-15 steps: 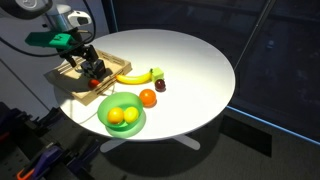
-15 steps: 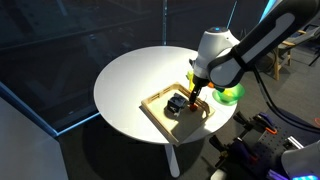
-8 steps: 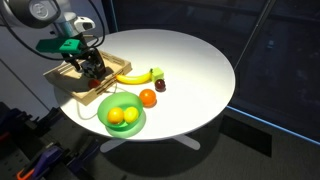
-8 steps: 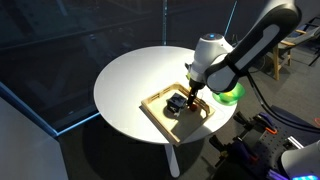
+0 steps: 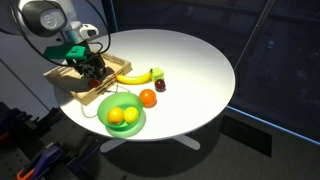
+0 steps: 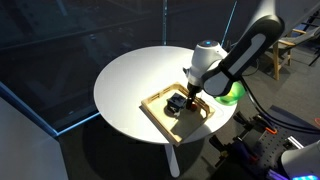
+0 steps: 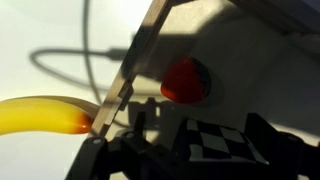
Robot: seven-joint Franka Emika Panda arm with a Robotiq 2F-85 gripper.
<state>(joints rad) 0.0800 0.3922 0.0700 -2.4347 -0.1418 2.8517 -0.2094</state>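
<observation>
A round white counter (image 5: 190,70) on a single central foot carries everything. Around it the room is dim: dark floor, and tall dark glass panels close behind the counter in both exterior views. Cables and bits of equipment crowd the floor beside the robot's base.

Near the counter's edge on the robot's side lies a shallow, square light-wood tray (image 6: 155,108), with a small dark object (image 6: 177,104) inside it. The gripper (image 5: 96,70) hangs low over the tray's inside, right at that dark object. It is too dark and small in the exterior views to tell whether the two touch. The gripper is spread wide. The wrist view shows black finger shapes and a black-and-white checkered patch (image 7: 215,135) at the bottom edge.

Just outside the tray's rim lies a yellow banana (image 5: 135,76), its near end close against the wooden edge in the wrist view. Beyond the banana's far end sits a small dark red fruit (image 5: 159,86), and an orange (image 5: 148,97) rests near it. A green bowl (image 5: 104,104) holding orange and yellow fruit stands at the counter's edge, just beside the tray. The tray's raised rim stands between the gripper and the fruit outside.
</observation>
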